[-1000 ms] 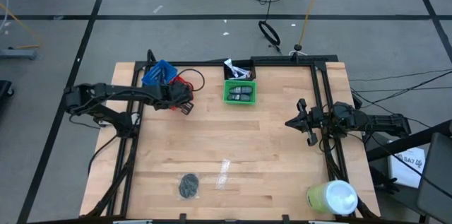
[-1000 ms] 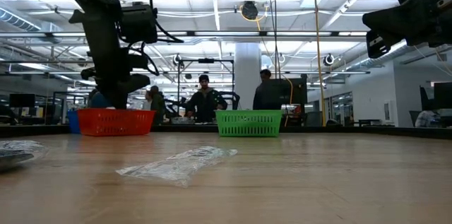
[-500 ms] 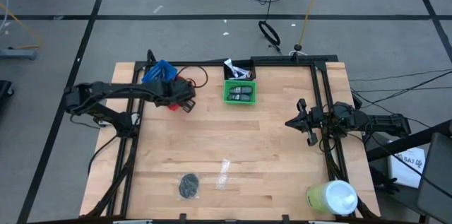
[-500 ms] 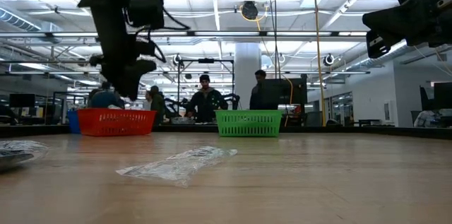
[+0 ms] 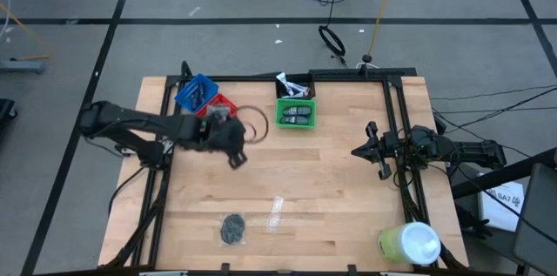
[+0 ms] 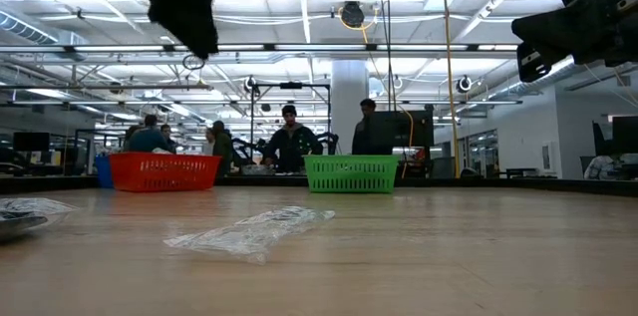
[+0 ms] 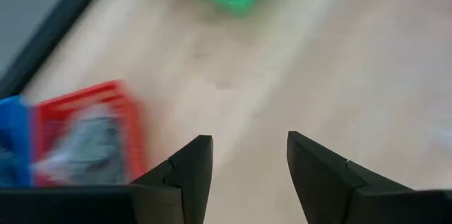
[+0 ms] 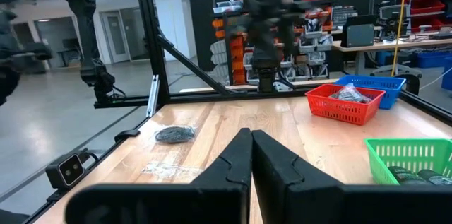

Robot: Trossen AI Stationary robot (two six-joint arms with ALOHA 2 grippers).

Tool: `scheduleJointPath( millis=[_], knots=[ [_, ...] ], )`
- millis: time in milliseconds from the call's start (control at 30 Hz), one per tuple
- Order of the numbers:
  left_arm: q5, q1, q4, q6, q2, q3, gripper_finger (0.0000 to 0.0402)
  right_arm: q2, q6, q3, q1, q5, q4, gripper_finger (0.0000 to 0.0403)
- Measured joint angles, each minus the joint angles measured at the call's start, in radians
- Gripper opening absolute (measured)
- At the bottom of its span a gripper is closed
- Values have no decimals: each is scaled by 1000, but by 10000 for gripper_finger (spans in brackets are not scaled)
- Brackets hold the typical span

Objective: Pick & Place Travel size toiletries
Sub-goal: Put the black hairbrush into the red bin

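The left gripper (image 5: 235,159) hovers empty, fingers parted, over bare wooden table (image 5: 331,198) beside the red basket (image 5: 218,106). The dark grey round disc lies near the front edge (clear wrapper scrap (image 5: 276,213) alongside); the right gripper (image 5: 376,151), fingers closed and empty, waits at the right edge

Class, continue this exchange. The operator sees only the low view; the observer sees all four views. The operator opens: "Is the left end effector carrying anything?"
Observer: No. The left wrist view shows the left end effector open with nothing between its fingers, above bare wood.
Operator: What is inside the green basket?
Observer: From the high view, the green basket holds two dark grey oval pieces.
Operator: Where is the other arm?
Observer: The right end effector is shut on nothing, and the high view shows it waiting at the table's right edge.
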Motion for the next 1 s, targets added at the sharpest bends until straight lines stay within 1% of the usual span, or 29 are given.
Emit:
scheduleJointPath(
  millis=[67, 133, 267, 333, 467, 567, 633, 700, 767, 833, 867, 933, 1000],
  knots=[
    [29, -80, 2, -34, 0, 31, 173, 0, 0, 0, 0, 0, 0, 0],
    [80, -160, 23, -62, 0, 53, 168, 0, 0, 0, 0, 0, 0, 0],
    [200, -300, 142, -93, 0, 57, 162, 0, 0, 0, 0, 0, 0, 0],
    [236, -368, 181, -95, 0, 57, 162, 0, 0, 0, 0, 0, 0, 0],
    [257, -481, 252, -137, 30, 56, 161, 0, 0, 0, 0, 0, 0, 0],
    [261, -534, 349, -178, 46, 56, 161, 0, 0, 0, 0, 0, 0, 0],
    [276, -564, 416, -168, 61, 56, 161, 0, 0, 0, 0, 0, 0, 0],
    [281, -589, 526, -147, 88, 57, 161, 0, 0, 0, 0, 0, 0, 0],
    [293, -613, 608, -99, 130, 88, 161, 0, 0, 0, 0, 0, 0, 0],
    [296, -635, 577, -65, 192, 172, 161, 0, 0, 0, 0, 0, 0, 0],
    [295, -642, 519, -53, 228, 229, 161, 0, 0, 0, 0, 0, 0, 0],
    [272, -653, 354, -53, 311, 355, 161, 0, 0, 0, 0, 0, 0, 0],
    [250, -660, 163, -86, 397, 472, 161, 0, 0, 0, 0, 0, 0, 0]
  ],
)
